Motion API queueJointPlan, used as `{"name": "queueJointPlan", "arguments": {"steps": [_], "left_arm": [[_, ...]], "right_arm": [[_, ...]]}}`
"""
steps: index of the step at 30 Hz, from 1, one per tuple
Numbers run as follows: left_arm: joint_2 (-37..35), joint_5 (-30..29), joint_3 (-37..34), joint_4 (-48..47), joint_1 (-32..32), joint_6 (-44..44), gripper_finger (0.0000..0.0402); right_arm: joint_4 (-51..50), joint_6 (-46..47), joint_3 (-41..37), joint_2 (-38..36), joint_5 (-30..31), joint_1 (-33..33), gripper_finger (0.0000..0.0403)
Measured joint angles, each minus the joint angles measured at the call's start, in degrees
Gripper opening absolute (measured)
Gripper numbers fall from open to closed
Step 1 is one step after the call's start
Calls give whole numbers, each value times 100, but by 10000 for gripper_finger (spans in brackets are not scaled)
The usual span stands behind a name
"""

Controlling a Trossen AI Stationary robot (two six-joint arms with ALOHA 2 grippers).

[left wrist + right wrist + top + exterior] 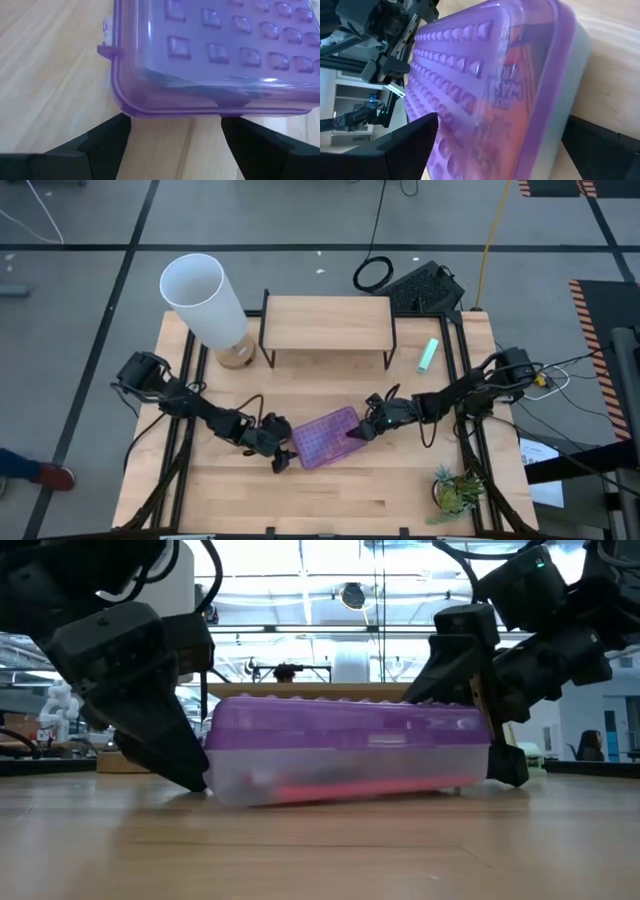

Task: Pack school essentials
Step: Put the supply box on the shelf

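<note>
Case, clear plastic with studded purple lid [327, 438]: lies flat on the wooden table [330, 495], front centre, lid down over the body. Its long axis runs on a diagonal, one short end toward the left arm and nearer the front edge, the other toward the right arm and farther back.

Contents: pink and orange shapes show through the clear wall [340, 788] and lid, apparently packed stationery; single items cannot be told apart.

Left gripper [281, 457]: at the case's near-left short end, fingers [102, 145] spread, the lid's corner just ahead between them; contact cannot be told.

Right gripper [368, 426]: at the opposite short end, fingers [405, 145] parted to either side of the case wall, not clearly clamping it.

Relation for the coming move: both arms are about equally near, one at each end of the long axis, so any squeeze or lift would act lengthwise.

Elsewhere: white lamp [205, 300], small wooden shelf [328, 323], potted plant [457, 490], light-green item [428, 355] well apart by the right edge.
</note>
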Motion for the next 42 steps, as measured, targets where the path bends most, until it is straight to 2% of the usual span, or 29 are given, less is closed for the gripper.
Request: {"name": "queueJointPlan", "arguments": {"steps": [8,12,18,21,24,29,33,37,42], "left_arm": [[66,-56,14,249,62,78,321],[69,-122,13,313,79,217,321],[68,-116,10,314,77,227,321],[-17,-40,10,232,82,368,321],[-268,-29,0,-156,97,488,321],[-1100,-292,-12,-1356,79,507,321],[-1740,-757,-12,-2111,-19,440,321],[-2122,-958,-3,-2241,-132,563,321],[-2194,-1125,-1,-2148,-170,826,321]], "right_arm": [[320,-157,351,-4,-314,194,396],[277,-302,416,6,-275,292,387],[389,-150,425,-13,-242,306,315],[546,-178,425,-12,27,350,272],[881,-400,416,15,679,480,249],[1439,-722,416,-2,2538,763,257],[2033,-1076,414,-2,4009,935,263],[2418,-1432,616,-9,5507,1064,260],[2447,-1699,1541,271,6650,1130,262]]}}
